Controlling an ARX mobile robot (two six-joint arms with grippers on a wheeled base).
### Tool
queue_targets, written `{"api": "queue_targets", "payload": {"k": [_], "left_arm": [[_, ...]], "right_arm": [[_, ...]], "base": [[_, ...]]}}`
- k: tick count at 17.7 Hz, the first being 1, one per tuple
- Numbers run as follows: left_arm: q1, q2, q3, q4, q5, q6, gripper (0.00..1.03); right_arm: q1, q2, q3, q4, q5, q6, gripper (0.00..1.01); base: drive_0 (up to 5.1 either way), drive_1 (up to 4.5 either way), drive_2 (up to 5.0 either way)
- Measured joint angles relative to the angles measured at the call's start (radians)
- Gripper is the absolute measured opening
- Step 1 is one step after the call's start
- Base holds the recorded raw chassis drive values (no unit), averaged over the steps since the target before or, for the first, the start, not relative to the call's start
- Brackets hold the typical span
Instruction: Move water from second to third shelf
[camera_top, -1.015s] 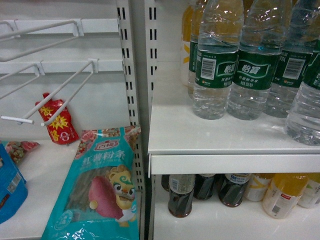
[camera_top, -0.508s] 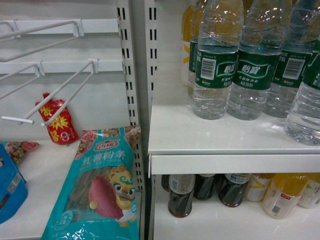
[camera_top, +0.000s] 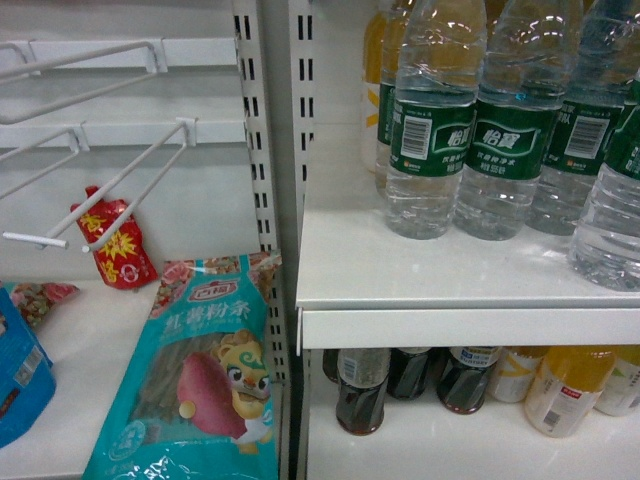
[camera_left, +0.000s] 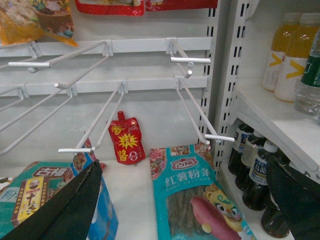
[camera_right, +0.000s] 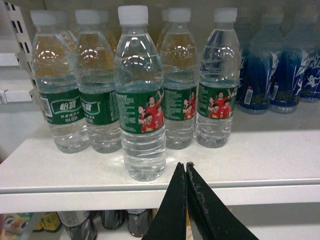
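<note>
Several bottles of water (camera_top: 432, 130) with green labels stand on a white shelf (camera_top: 450, 275) at the right of the head view; neither gripper shows in that view. In the right wrist view one water bottle (camera_right: 141, 115) stands ahead of the others, near the shelf's front edge (camera_right: 250, 187). My right gripper (camera_right: 184, 165) is shut and empty. Its tips sit just right of that bottle's base, at the shelf edge, apart from the bottle. My left gripper (camera_left: 184, 162) is open and empty, over the lower left shelf.
Dark drink bottles (camera_top: 362, 392) and orange ones (camera_top: 565, 390) stand on the shelf below. Blue bottles (camera_right: 280, 70) stand right of the water. Left of the slotted upright (camera_top: 275, 150) are wire hooks (camera_top: 130, 200), a red pouch (camera_top: 118, 240) and a teal noodle packet (camera_top: 200, 370).
</note>
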Motion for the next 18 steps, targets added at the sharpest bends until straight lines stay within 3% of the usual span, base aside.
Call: {"api": "queue_targets", "payload": {"k": [6,10,18], "left_arm": [[0.0,0.0,0.0,0.0,0.0,0.0,0.98],[0.0,0.0,0.0,0.0,0.0,0.0,0.98],[0.0,0.0,0.0,0.0,0.0,0.0,0.98]], "right_arm": [[0.0,-0.051,-0.029,-0.028,0.0,0.0,0.02],[0.0,-0.166,-0.047,-0.146,0.0,0.0,0.02],[0.0,-0.233,-0.092,-0.13,0.0,0.0,0.02]], "base": [[0.0,0.0,0.0],[0.0,0.0,0.0],[0.0,0.0,0.0]]}}
